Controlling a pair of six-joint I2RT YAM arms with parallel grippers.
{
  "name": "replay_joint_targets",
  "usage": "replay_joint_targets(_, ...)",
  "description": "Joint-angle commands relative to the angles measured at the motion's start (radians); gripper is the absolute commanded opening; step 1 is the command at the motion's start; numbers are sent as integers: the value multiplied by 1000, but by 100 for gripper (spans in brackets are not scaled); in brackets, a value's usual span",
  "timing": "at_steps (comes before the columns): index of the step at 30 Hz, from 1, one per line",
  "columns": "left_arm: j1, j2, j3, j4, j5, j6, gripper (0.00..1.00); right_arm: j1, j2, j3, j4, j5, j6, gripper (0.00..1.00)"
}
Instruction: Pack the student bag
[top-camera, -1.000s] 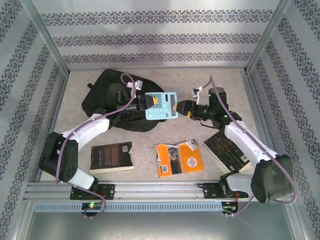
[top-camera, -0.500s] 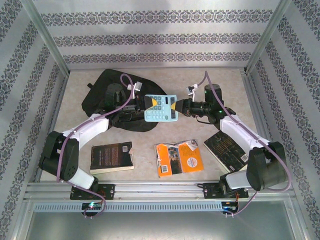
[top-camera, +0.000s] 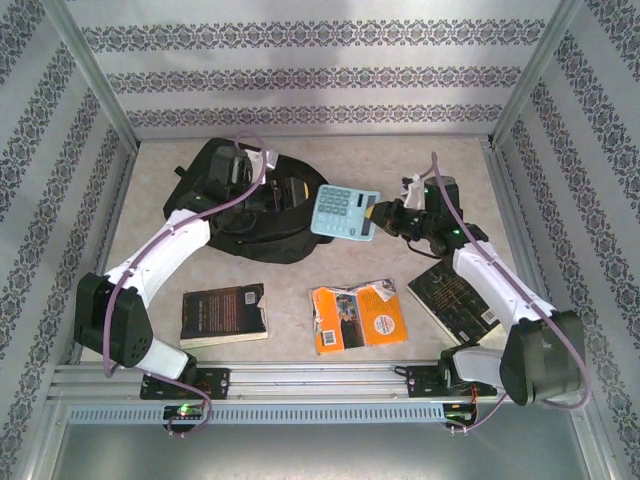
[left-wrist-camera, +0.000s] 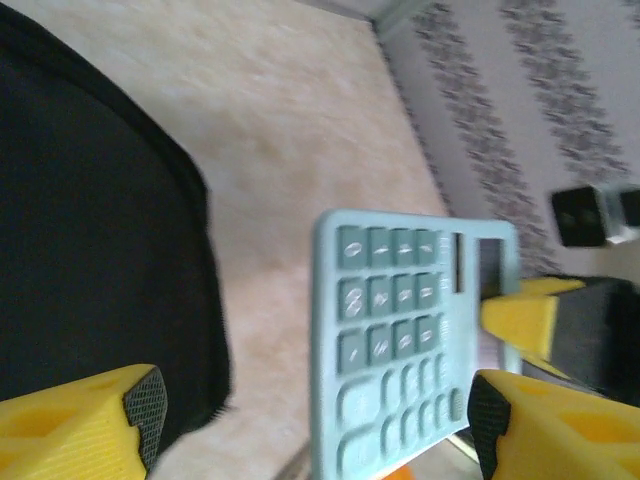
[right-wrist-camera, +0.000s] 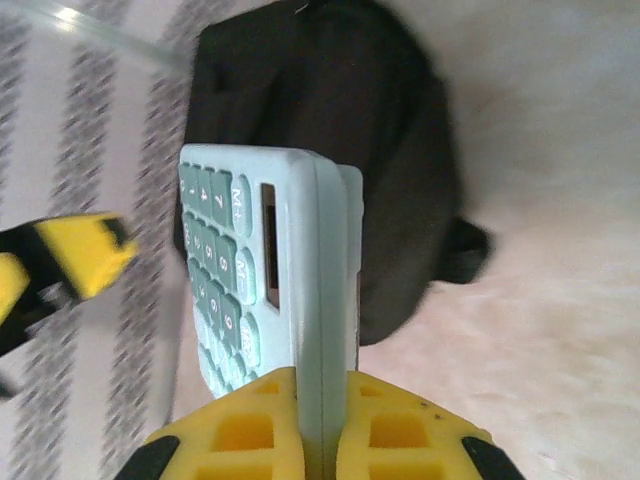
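The student bag (top-camera: 235, 205) is a large black backpack lying at the back left of the table; it also shows as the bag (left-wrist-camera: 90, 230) and as the bag (right-wrist-camera: 340, 120). A pale blue calculator (top-camera: 345, 213) hangs in the air just right of it. My right gripper (top-camera: 383, 215) is shut on the calculator's (right-wrist-camera: 265, 260) right edge, with its two yellow fingers pressed on either side, as my right gripper (right-wrist-camera: 322, 400) shows. My left gripper (top-camera: 292, 193) is over the bag's right part. My left gripper (left-wrist-camera: 318, 415) stands wide open, apart from the calculator (left-wrist-camera: 400, 340).
A dark-covered book (top-camera: 223, 313) lies near the front left. An orange book (top-camera: 360, 313) is at the front middle. Another dark book (top-camera: 455, 298) lies at the front right, under the right arm. Patterned walls close in the table on three sides.
The left gripper has let go of the calculator, opened and drawn back over the bag. The right gripper has shut on the calculator's other edge and moved it slightly right.
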Motion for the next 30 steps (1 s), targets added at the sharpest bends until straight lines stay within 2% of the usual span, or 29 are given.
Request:
replay_joint_targets(1, -63, 73, 131, -296, -312, 255, 82, -32, -60, -7, -157, 245, -6, 0)
replay_joint_targets(6, -163, 203, 277, -413, -529, 411, 86, -45, -155, -50, -213, 454, -14, 0)
replay_joint_targets(10, -234, 312, 379, -474, -659, 492, 90, -62, -199, -77, -217, 503, -13, 0)
replay_joint_targets(15, -269, 430, 483, -530, -688, 509, 93, -82, -188, -87, -204, 473, -14, 0)
replay_joint_targets(21, -280, 510, 536, -565, -673, 496, 90, -106, -169, -109, -175, 431, -7, 0)
replay_joint_targets(26, -280, 526, 536, -562, -694, 489, 84, -126, -159, -121, -154, 398, -3, 0)
replay_joint_targets(30, -280, 525, 518, -549, -707, 478, 70, -134, -161, -128, -147, 390, -3, 0)
